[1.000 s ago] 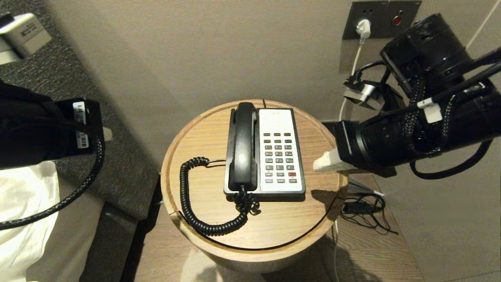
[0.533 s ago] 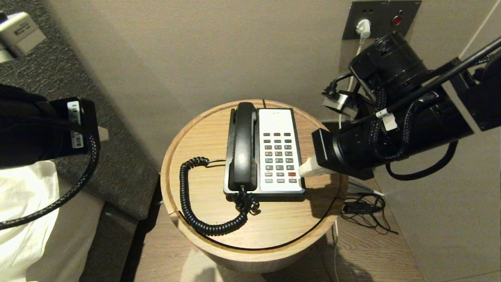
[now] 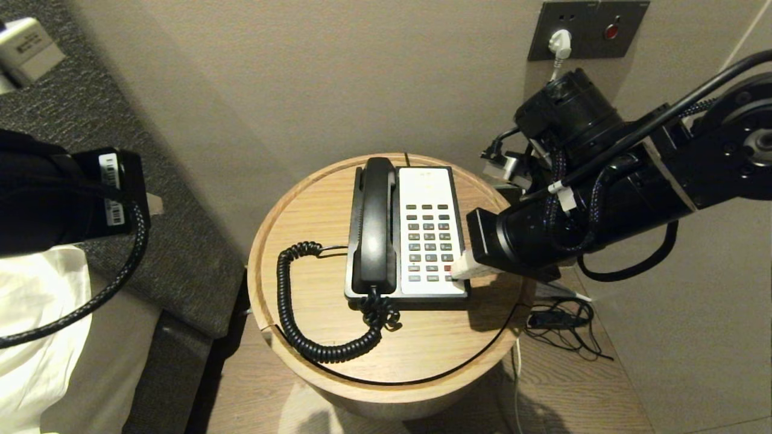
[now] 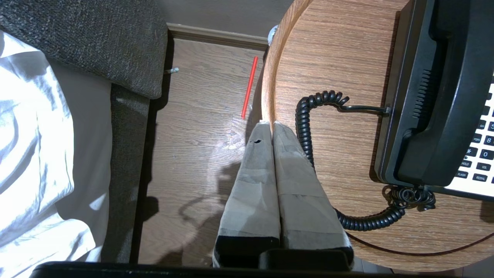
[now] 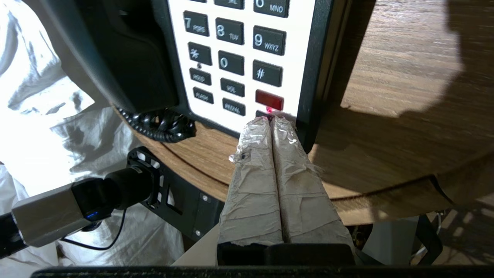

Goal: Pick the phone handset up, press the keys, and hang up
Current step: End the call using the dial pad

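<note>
The black phone handset [image 3: 374, 226] lies in its cradle on the left side of the black-and-white phone base [image 3: 429, 181], its coiled cord [image 3: 301, 313] looping over the round wooden table [image 3: 301, 199]. My right gripper [image 3: 453, 274] is shut, its taped tips over the lowest right key, just below the red key [image 5: 269, 100], where a red light glows. In the right wrist view the right gripper [image 5: 271, 119] sits at the keypad's near right corner. My left gripper [image 4: 271, 124] is shut and empty, off the table's left rim beside the cord [image 4: 305, 127]; the handset [image 4: 444, 92] is apart from it.
A wall socket plate [image 3: 588, 29] with a white plug is behind the table. Loose cables [image 3: 561, 325] lie on the floor to the right. A bed with white sheet [image 3: 36, 337] and grey headboard [image 3: 151, 253] stands to the left. A red stick [image 4: 249, 87] lies on the floor.
My right arm has swung in from the table's right edge and lowered, bringing its shut tips onto the keypad's lower right corner. The handset and the left arm have stayed put.
</note>
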`<state>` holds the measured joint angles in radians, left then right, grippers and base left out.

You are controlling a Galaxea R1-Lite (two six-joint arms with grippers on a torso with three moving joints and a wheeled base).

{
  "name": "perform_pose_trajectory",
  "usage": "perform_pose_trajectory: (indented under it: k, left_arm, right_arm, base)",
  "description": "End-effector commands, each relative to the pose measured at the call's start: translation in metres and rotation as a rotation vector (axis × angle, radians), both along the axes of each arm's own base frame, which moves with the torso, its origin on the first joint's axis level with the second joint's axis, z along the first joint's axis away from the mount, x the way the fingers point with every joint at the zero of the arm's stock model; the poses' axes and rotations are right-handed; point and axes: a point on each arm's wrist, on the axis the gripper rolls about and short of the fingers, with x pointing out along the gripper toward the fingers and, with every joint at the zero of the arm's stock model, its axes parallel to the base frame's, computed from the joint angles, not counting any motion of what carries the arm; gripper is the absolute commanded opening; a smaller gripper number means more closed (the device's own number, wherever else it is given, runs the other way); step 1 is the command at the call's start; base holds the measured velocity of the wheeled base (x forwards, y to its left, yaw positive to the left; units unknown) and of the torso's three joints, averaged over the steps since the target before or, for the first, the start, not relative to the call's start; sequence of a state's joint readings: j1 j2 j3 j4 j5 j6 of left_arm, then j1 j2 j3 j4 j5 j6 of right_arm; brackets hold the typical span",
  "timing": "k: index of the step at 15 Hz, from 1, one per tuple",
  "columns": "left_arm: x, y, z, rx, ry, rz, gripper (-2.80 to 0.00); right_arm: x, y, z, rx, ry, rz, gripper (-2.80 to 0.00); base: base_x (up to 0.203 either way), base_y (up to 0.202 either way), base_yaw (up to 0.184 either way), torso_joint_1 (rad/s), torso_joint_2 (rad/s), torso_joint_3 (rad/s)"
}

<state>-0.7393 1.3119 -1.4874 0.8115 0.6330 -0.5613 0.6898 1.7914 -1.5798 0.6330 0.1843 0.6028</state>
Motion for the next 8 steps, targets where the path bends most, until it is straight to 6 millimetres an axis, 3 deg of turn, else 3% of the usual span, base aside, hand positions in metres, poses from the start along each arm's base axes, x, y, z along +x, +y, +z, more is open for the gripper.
perform_pose_trajectory:
  k: [1, 8]
  left_arm:
    - [0.0017, -0.0008, -0.0022, 0.008, 0.009, 0.007, -2.80]
    - [0.0022, -0.0009, -0.0026, 0.009, 0.010, 0.009, -2.80]
  right_arm:
    - [0.0025, 0.0023, -0.0039, -0.007, 0.013, -0.001, -2.80]
    - [0.0041, 0.0036, -0.0081, -0.020, 0.019, 0.002, -2.80]
  base:
    - [0.000, 0.000, 0.000, 0.000, 0.00, 0.000]
    - [0.000, 0.000, 0.000, 0.000, 0.00, 0.000]
